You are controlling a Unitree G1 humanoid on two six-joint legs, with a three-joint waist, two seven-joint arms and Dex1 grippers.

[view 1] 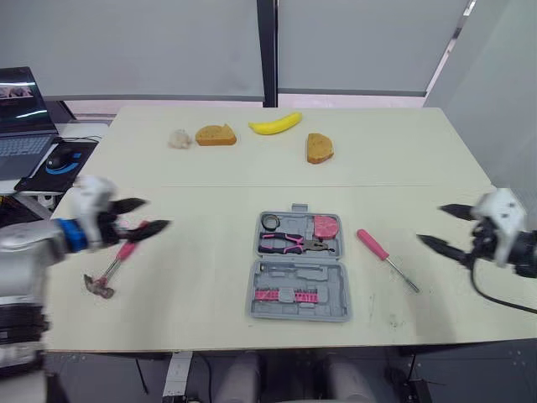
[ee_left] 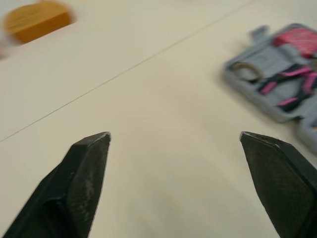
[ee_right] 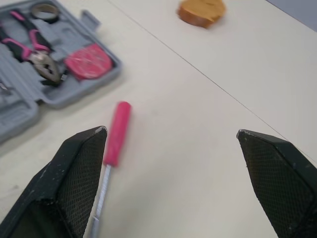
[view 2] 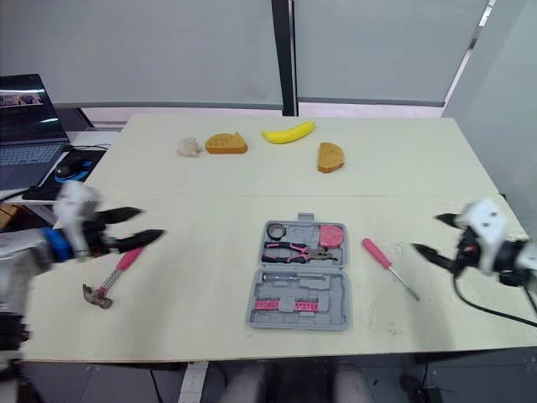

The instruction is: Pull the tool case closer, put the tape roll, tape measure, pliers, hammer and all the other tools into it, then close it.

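On a pale table [view 1: 201,180] before drawn grey blinds [view 1: 151,42], a grey case [view 1: 333,285] lies open near the front edge, midway between the robot's arms. Its far half already holds the tape roll [view 1: 270,221], the pliers [view 1: 288,243] and the pink tape measure [view 1: 325,225]. Two items lie outside it.

The hammer [view 1: 113,270] rests well to the left of the case. Its long axis slants from the steel head by the front edge up and away to the pink handle end, which sits just under the left tool [view 1: 156,212]. That tool hovers with its fingers spread wide and nothing between them.

The screwdriver [view 1: 384,258] lies just right of the case, between it and the right tool [view 1: 432,224], with its pink handle toward the far side and its shaft pointing at the front right corner. The right tool is likewise spread wide and empty.

By position, the left arm is nearer the hammer and the right arm nearer the screwdriver. Either pick would likely need the fingers turned across the item's slanted axis.

Farther back on the table sit a banana [view 1: 275,124], a bread slice [view 1: 216,135], a second slice [view 1: 319,148] and a small white lump [view 1: 179,138], all well apart from the work. A laptop [view 1: 21,117] stands off the table's left side.
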